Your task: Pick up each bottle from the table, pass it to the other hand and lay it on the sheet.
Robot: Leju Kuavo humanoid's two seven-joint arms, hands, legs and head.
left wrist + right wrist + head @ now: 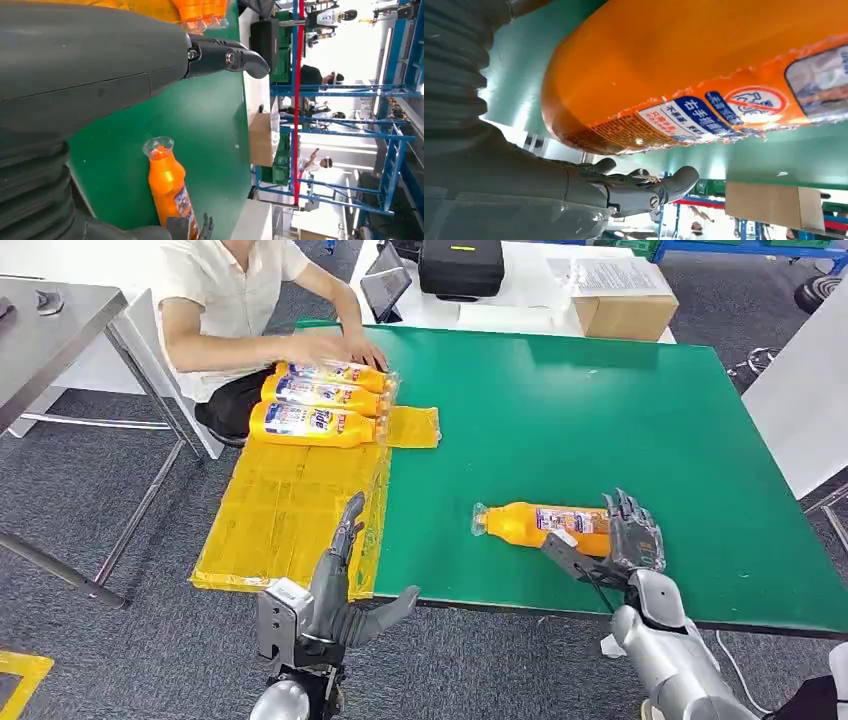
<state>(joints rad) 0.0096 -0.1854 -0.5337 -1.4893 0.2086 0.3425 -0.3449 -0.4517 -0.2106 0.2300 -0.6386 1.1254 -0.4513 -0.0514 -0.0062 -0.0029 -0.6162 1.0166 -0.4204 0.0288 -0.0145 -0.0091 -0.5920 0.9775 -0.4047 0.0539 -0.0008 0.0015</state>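
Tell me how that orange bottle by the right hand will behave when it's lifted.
The orange bottle lies on its side, rounded, so it may roll if nudged. Its glossy shrink label looks slippery. It looks full, so probably heavy for the right hand.

Green table (600, 410), grey carpet (100, 490) (steel bench (50, 320) beside)

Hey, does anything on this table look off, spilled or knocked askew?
Nothing spilled or damaged. One orange bottle lies on its side on the green table at the right hand, as the task expects. Three bottles lie neatly on the yellow sheet, where a person's hand touches them.
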